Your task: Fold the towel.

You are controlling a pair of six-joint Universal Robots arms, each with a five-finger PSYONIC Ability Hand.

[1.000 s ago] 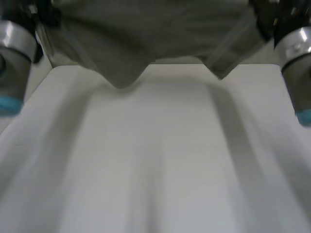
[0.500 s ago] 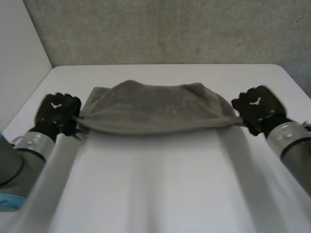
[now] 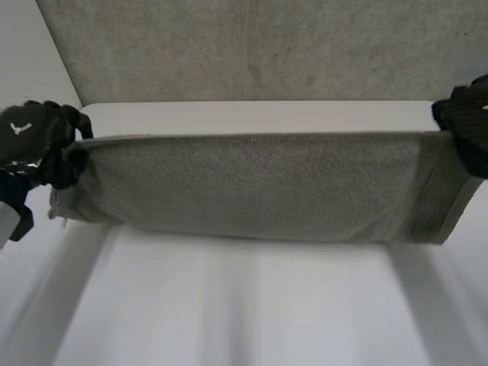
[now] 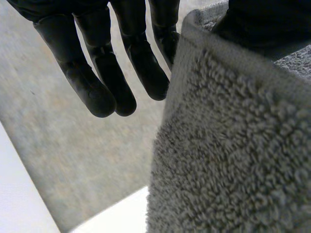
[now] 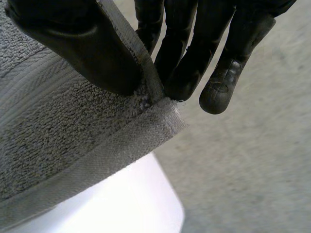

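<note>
In the head view the towel (image 3: pixel 259 187) hangs stretched between the left hand (image 3: pixel 34 141) and the right hand (image 3: pixel 467 126) over the table (image 3: pixel 244 305). It is probably not laid down yet (the right hand is cut off at the edge). In the left wrist view the thumb pinches a top corner against a finger. The right wrist view shows the same pinch on the other corner's hem. I cannot tell whether the towel is already doubled.

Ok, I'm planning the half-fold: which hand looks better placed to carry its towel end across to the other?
Probably the right hand: its thumb and fingers pinch the towel right at the hemmed corner. The left hand holds its corner with most fingers hanging free beside the edge.
</note>
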